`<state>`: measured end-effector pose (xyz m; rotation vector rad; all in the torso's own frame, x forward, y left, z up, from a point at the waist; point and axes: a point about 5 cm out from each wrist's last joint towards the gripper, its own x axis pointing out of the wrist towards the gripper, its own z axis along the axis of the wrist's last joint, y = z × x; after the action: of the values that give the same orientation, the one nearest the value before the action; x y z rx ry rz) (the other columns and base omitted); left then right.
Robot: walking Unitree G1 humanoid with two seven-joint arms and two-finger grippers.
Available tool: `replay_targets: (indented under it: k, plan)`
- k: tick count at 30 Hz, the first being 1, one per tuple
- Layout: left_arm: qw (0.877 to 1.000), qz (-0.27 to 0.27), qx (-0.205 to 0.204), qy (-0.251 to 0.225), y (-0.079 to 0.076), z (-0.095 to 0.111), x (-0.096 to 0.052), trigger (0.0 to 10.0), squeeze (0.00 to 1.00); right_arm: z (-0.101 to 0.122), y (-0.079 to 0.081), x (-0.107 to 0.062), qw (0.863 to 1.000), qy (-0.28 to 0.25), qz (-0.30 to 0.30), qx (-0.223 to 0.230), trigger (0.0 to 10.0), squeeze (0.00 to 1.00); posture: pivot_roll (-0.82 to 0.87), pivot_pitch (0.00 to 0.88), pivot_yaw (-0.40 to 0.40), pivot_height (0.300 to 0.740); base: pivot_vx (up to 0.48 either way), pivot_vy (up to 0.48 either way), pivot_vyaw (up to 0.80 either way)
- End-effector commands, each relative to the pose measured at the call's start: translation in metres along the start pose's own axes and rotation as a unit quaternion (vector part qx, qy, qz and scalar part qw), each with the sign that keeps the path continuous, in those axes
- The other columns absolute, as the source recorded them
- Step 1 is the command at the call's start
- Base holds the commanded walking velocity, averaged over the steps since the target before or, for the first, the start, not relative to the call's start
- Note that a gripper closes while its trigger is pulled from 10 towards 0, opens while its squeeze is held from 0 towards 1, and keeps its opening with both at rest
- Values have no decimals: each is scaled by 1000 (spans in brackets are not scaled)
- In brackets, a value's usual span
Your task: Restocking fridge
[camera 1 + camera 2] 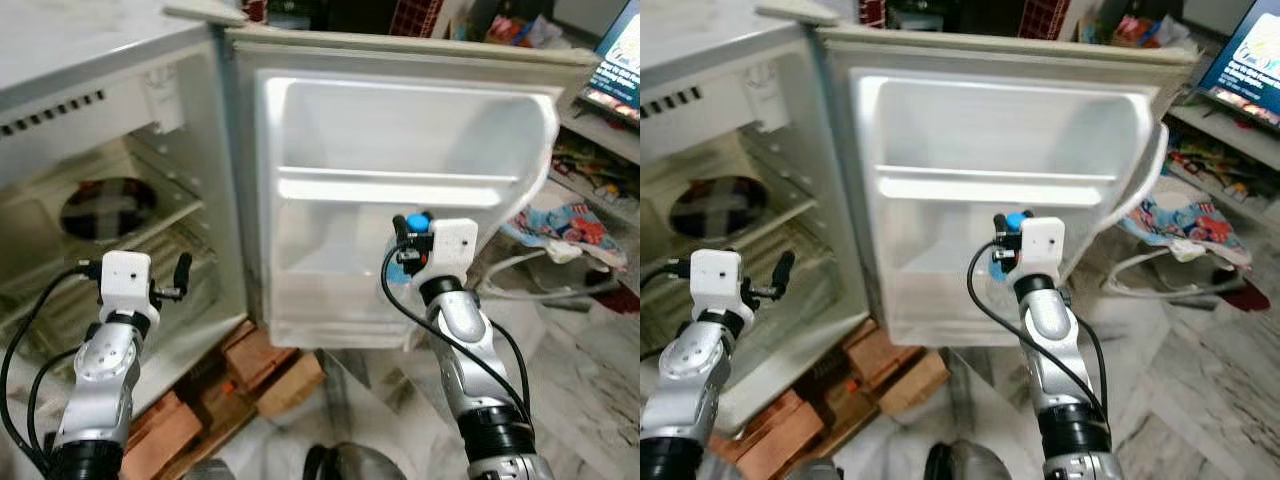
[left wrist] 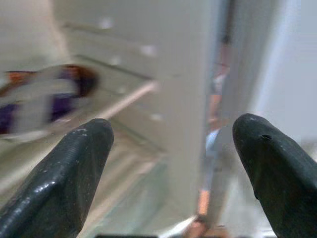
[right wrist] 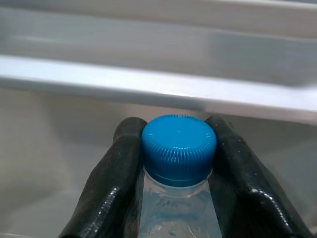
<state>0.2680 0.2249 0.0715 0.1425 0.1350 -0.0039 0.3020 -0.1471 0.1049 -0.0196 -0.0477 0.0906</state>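
A small white fridge [image 1: 60,60] stands with its door [image 1: 400,190] swung wide. My right gripper [image 1: 410,235] is shut on a clear water bottle with a blue cap [image 3: 178,148], held upright in front of the door's lower shelf [image 1: 340,290]; both fingers [image 3: 114,188] clamp its neck. My left gripper [image 1: 182,275] is open and holds nothing, raised before the fridge's wire shelves [image 1: 180,250]. A dark round plate with a pale cross [image 1: 107,208] lies on the fridge's upper shelf.
Wooden blocks [image 1: 270,370] prop up the fridge's base on the marble floor. At the right are a patterned cloth [image 1: 565,225], white hoses [image 1: 540,285] and a low shelf with a screen [image 1: 618,70]. The door's rail [image 1: 400,185] crosses above the bottle.
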Motion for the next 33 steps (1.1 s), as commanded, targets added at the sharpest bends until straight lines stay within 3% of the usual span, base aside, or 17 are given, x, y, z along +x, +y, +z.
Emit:
replay_targets:
  k: [1, 4, 14, 19, 23, 26, 33]
  plan:
    - [1000, -4, 6, 0, 0, 2, 0, 10000, 0, 3, -3, 1, 1000, -6, -9, -1, 10000, 0, 54, 36, -87, 740, 0, -424, 0]
    - [1000, -4, -12, -8, -2, 5, 1, 10000, 0, 3, -4, 0, 1000, -4, -12, -1, 10000, 0, 51, 36, -85, 740, 0, -280, 0]
    - [1000, 15, -12, 3, 3, 2, -1, 10000, 0, 1, -3, 0, 1000, -1, -11, 2, 10000, 0, 54, 38, -86, 740, 0, 0, 0]
    - [999, 38, 1, 12, 5, -1, -3, 10000, 0, -1, -3, 0, 1000, -3, -20, 11, 10000, 0, 72, 25, -49, 740, 0, 0, 0]
    - [1000, 3, 10, 20, -5, -2, -1, 10000, 0, -3, -3, 1, 999, -7, -45, 30, 10000, 0, 77, 7, 4, 740, 0, 0, 0]
    - [996, -62, 52, 33, -16, -6, 7, 10000, 0, -5, -2, 1, 997, -12, -67, 42, 10000, 0, 65, 0, 48, 740, 0, 0, 0]
    - [996, -60, 55, 32, -19, -2, 26, 10000, 0, -8, -5, 0, 997, -10, -67, 28, 10000, 0, 32, 0, 29, 740, 0, 0, 0]
